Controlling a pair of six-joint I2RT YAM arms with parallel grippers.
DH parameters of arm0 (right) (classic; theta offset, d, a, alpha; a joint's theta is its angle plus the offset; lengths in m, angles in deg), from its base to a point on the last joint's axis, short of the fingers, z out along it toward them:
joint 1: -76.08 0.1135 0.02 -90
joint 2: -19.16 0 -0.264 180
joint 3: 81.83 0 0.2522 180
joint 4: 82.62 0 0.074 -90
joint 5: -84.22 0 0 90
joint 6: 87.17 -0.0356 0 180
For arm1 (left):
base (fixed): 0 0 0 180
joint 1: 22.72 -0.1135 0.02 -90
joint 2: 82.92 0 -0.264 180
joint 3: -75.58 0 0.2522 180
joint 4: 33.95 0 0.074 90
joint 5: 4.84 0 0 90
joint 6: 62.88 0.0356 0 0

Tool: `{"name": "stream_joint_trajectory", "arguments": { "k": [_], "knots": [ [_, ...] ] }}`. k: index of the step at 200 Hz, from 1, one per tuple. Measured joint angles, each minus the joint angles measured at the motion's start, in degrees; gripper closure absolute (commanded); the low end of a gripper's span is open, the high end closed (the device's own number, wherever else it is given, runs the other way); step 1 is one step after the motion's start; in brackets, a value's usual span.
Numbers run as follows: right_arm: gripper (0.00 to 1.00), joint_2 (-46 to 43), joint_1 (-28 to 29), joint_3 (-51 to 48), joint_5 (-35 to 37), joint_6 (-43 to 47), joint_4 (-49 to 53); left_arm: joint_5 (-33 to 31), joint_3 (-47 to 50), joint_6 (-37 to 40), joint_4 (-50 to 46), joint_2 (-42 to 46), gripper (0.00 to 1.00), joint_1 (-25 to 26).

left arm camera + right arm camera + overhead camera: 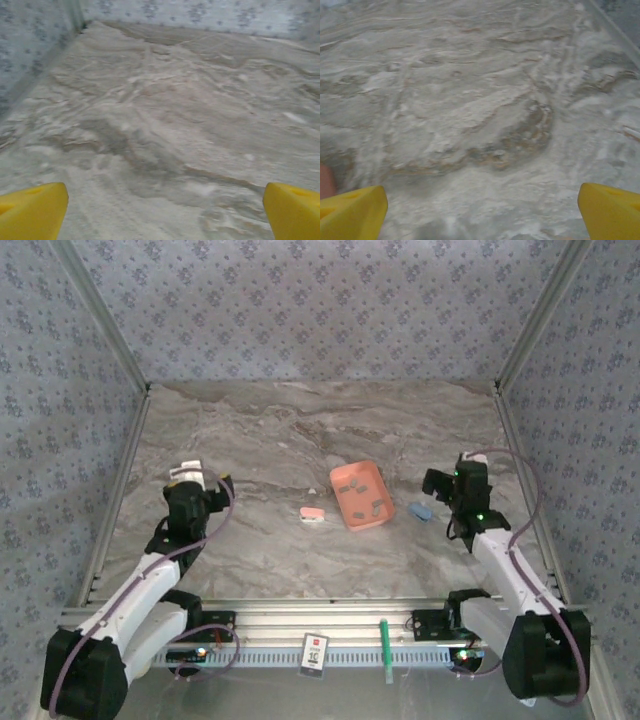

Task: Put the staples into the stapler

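Nearest the lens, along the bottom edge of the top view, a white card (315, 652) and a green pen (384, 650) lie on the metal rail between the two arm bases.

At left, the left gripper (188, 478) hovers over bare marble table (250, 430), well apart from everything. Its wrist view shows the yellow fingers (30, 210) spread wide, with nothing between them.

Towards centre, a small pink-and-white item (312, 514) lies just beside the salmon-pink tray (356, 478). The staples (372, 506) lie loose in the tray as a few grey strips.

Right of the tray, near it on the tabletop, is the stapler (420, 510), pale blue. Whether its rail is open cannot be told at this size.

Furthest right, the right gripper (468, 468) hangs near the stapler. Its fingers (610, 210) are likewise set wide and hold nothing.

The risks lie in scale. The strips are tiny and lie flat, so wide fingers coming down could catch the tray wall and shove the tray. A poor pinch could also snap a strip or let it slip.

The stapler looks light and would likely skid if touched on one side only. It is close enough to the tray that an arm reaching for either could knock the other. Both arms closing on the centre could crowd each other.
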Motion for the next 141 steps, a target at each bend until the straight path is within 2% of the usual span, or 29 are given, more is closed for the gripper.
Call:
{"name": "stream_joint_trajectory", "arguments": {
  "k": [34,68,122,135,141],
  "knots": [
    [0.0,-0.6,-3.3,-7.9,-2.0,3.5,-10.3,-3.5,4.0,3.5,9.1,-2.4,0.0,-3.2],
    [0.0,3.9,-4.2,-12.2,-3.9,5.9,-22.0,-3.0,5.9,6.9,19.5,-12.0,0.0,-6.6],
    [0.0,18.6,-4.6,-11.1,-6.5,9.1,-35.5,6.8,4.8,9.8,32.8,-27.4,0.0,-14.0],
    [0.0,21.3,-4.9,-9.0,-6.5,10.1,-36.5,9.8,3.5,9.8,40.2,-34.8,0.0,-14.9],
    [0.0,22.4,-5.0,-8.3,-6.5,10.8,-37.9,11.2,2.2,9.9,40.8,-38.0,0.0,-15.3]
  ]
}}
